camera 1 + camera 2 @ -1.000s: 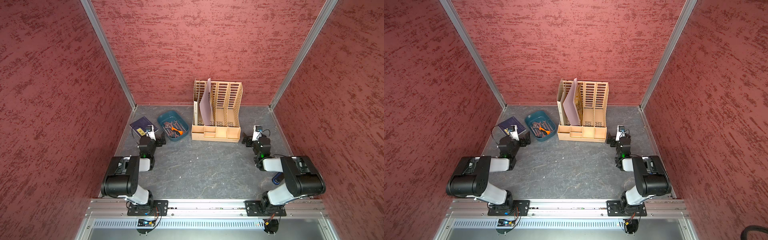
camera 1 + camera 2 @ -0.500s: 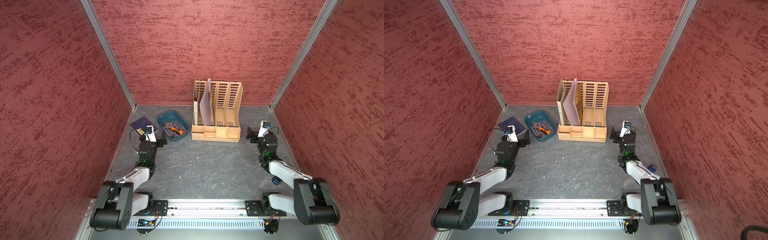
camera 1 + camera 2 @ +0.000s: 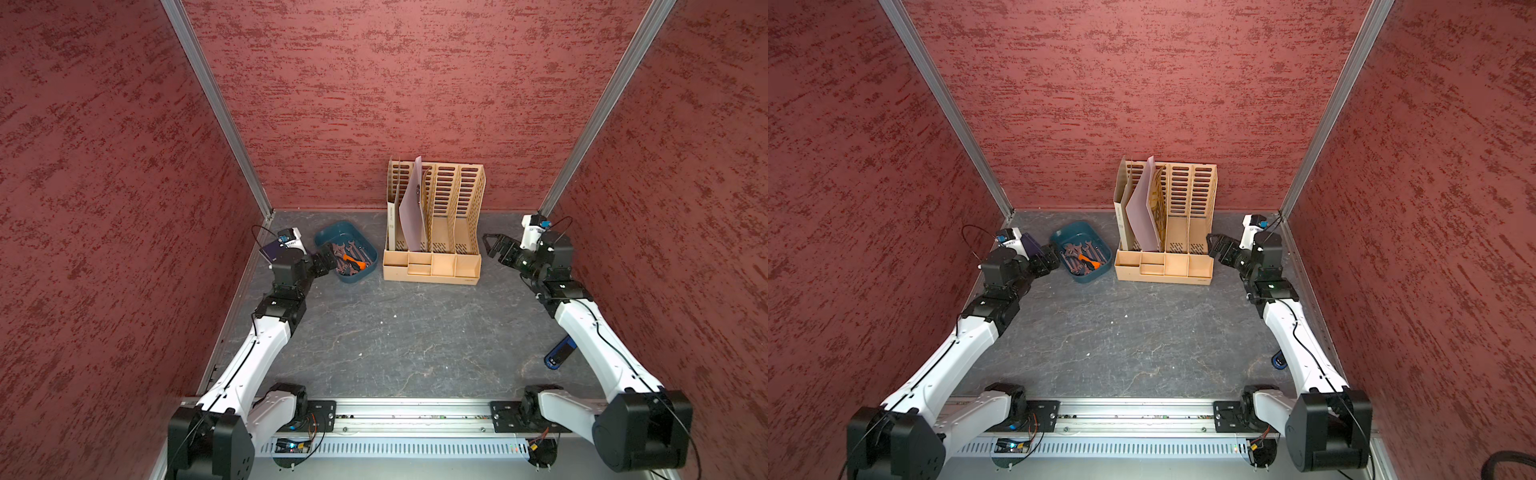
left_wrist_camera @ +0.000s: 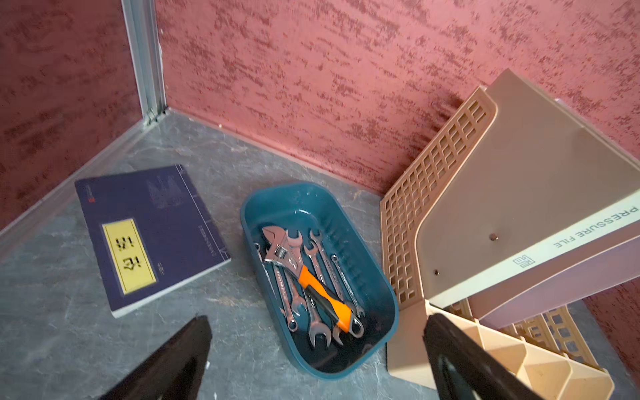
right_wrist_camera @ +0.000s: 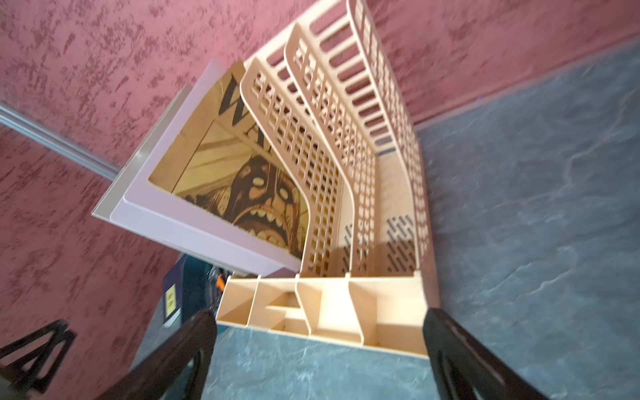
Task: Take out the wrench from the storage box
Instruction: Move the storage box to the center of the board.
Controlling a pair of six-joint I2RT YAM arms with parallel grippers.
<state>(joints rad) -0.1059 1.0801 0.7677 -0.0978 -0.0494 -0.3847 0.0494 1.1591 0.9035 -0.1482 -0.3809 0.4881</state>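
Two grippers, jaws spread wide, empty: left gripper (image 4: 317, 322) near storage box (image 4: 332, 375) with orange-handled wrench (image 4: 311, 282), right gripper (image 5: 318, 313) facing organiser (image 5: 381, 304). "PRESSURE FILE" legible on folder spine (image 4: 571, 242).

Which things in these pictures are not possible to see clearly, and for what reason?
Left wrist view: the thin wrenches in the tray cannot be counted; the orange-handled wrench lies over them.
In a top view: the blue object is partly behind the right arm; its kind is unclear.
Right wrist view: the tray is mostly behind the file rack, and blurred.
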